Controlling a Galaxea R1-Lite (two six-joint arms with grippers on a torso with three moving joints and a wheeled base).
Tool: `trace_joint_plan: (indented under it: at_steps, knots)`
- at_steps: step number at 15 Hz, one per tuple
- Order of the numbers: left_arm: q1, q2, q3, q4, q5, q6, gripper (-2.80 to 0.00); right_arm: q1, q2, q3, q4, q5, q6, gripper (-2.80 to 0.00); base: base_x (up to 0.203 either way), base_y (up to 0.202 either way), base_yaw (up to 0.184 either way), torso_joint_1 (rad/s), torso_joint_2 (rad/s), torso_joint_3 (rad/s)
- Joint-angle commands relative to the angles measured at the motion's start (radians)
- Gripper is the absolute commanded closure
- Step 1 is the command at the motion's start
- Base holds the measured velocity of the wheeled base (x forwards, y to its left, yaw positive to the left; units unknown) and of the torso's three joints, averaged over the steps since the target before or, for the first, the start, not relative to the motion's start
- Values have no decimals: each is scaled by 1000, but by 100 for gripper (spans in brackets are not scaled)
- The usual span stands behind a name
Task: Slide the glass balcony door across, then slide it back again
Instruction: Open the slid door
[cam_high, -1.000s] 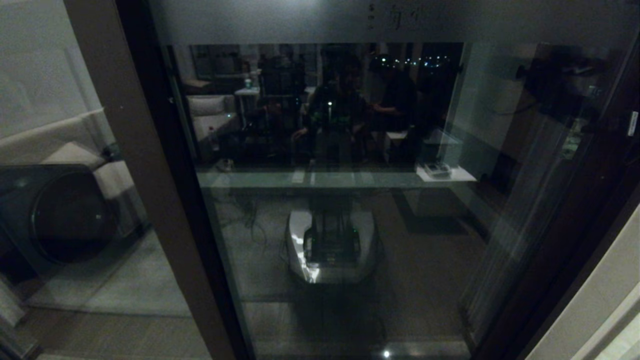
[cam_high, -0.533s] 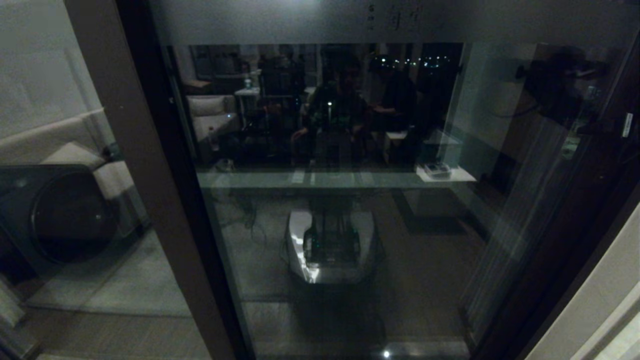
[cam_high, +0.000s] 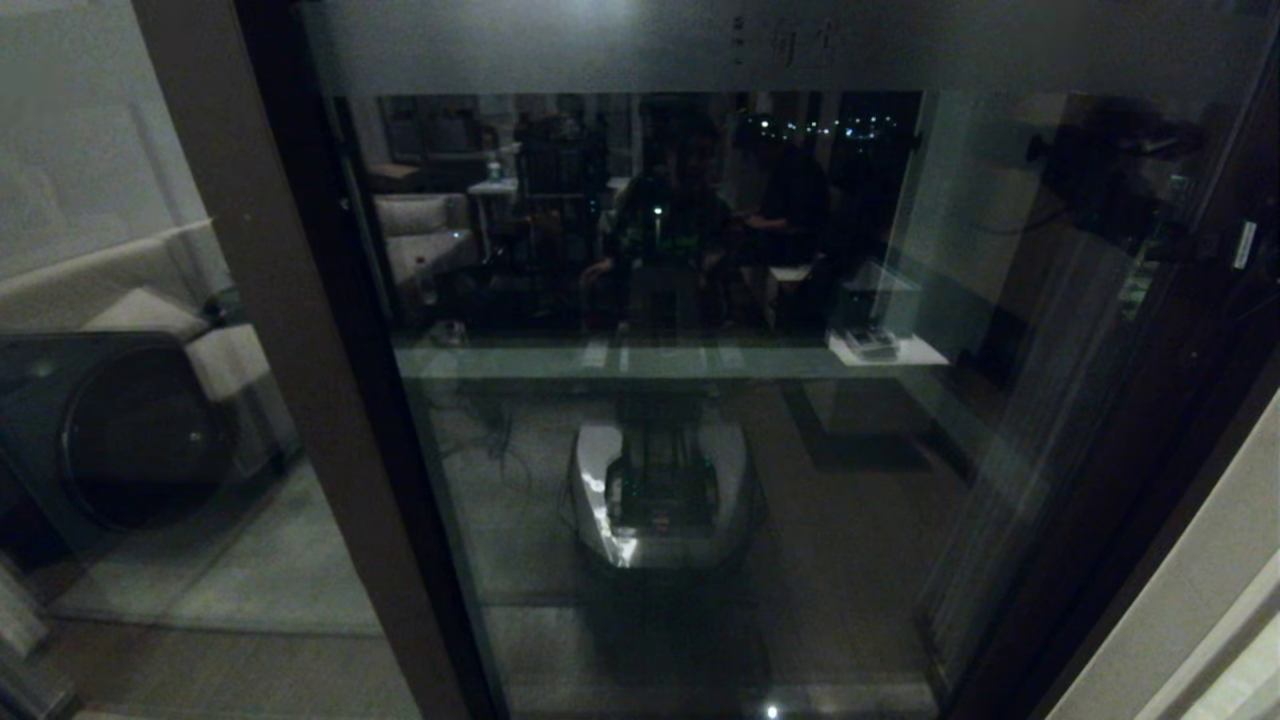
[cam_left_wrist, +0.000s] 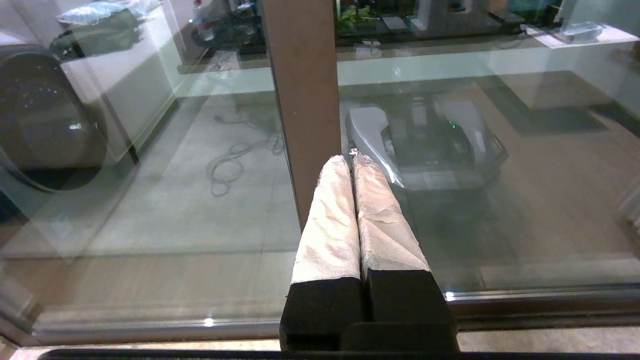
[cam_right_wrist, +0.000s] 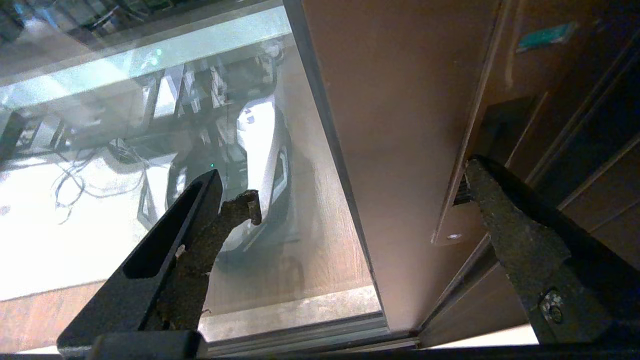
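Note:
The glass balcony door (cam_high: 700, 450) fills the head view, with a frosted top strip (cam_high: 600, 45) bearing characters. My left gripper (cam_left_wrist: 351, 159) is shut, with nothing between its white-wrapped fingers. Its tips are at the edge of a brown stile (cam_left_wrist: 305, 90), the upright on the left (cam_high: 280, 350) in the head view. My right gripper (cam_right_wrist: 357, 187) is open and straddles the door's right stile (cam_right_wrist: 400, 125). One finger (cam_right_wrist: 200, 235) is in front of the glass, the other (cam_right_wrist: 510, 235) beside the black recessed handle (cam_right_wrist: 502, 125). Neither gripper shows directly in the head view.
A front-loading washing machine (cam_high: 130, 430) stands behind the glass at the left. The floor track (cam_right_wrist: 300, 325) runs along the door's foot. A pale wall edge (cam_high: 1200, 600) bounds the right side. My base is reflected in the glass (cam_high: 660, 490).
The characters on the frosted strip and a small white label at the right edge have shifted slightly left. The left stile has stayed in place.

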Motion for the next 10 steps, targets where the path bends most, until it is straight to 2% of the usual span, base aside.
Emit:
trace_joint_plan:
  at_steps: [1,10]
  knots:
    - [0,0,2,0,2,1,0,2,10,-1,-1,0,-1,-280,0,0,0,0,0,0]
    - [0,0,2,0,0,1,0,-35,-75,61,-2,-1,-30,-280,0,0,0,0,0,0]
